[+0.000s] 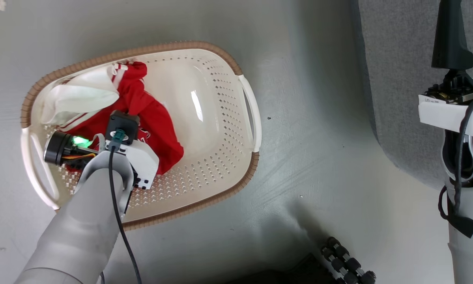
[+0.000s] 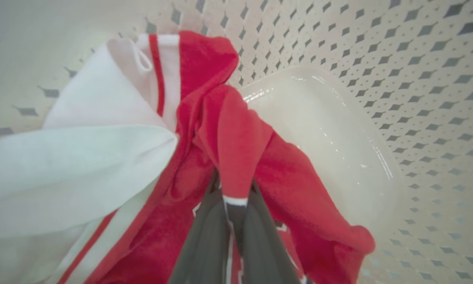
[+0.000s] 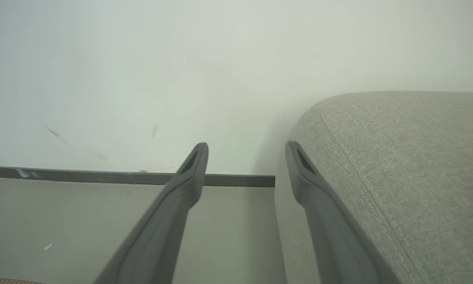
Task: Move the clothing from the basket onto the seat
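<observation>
Just one basket (image 1: 220, 98), one clothing pile (image 1: 157, 118).

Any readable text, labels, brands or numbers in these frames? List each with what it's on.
Nothing reads clearly.
On the clothing: scraps of dark white-outlined lettering at the left gripper, folded over, unreadable.
On the right arm's white wrist block: faint small print, too blurred to read.
On the basket and the seat: no markings visible.
</observation>
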Robot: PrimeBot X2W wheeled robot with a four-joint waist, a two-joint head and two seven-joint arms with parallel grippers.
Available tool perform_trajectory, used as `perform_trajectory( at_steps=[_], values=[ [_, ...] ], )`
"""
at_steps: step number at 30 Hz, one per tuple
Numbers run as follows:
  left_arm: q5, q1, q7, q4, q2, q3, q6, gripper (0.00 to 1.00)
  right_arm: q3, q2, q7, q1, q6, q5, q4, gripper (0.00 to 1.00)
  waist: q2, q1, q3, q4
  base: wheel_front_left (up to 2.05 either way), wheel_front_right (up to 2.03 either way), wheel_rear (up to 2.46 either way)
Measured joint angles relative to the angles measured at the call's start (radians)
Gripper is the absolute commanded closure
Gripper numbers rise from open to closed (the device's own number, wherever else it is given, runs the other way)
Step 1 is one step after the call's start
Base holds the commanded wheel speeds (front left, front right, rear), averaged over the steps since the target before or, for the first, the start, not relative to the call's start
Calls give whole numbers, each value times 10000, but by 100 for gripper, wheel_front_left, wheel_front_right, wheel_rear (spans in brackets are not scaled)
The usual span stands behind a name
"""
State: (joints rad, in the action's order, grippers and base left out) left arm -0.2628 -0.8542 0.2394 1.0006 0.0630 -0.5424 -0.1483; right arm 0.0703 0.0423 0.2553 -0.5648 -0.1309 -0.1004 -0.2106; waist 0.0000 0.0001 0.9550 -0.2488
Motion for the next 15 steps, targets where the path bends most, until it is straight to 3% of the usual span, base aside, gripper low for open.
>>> perform_trajectory(
  at_steps=[9, 15],
  values=[
    [159, 122, 61, -631, 61, -341, 525, 100, 29, 8, 0, -151, 0, 261, 249, 0, 0, 0, -482, 367, 0, 0, 0],
    [155, 357, 86, -1193, 109, -299, 629, 100, 25, 15, 0, -150, 0, 389, 314, 0, 0, 0, -824, 609, 0, 0, 0]
  ],
)
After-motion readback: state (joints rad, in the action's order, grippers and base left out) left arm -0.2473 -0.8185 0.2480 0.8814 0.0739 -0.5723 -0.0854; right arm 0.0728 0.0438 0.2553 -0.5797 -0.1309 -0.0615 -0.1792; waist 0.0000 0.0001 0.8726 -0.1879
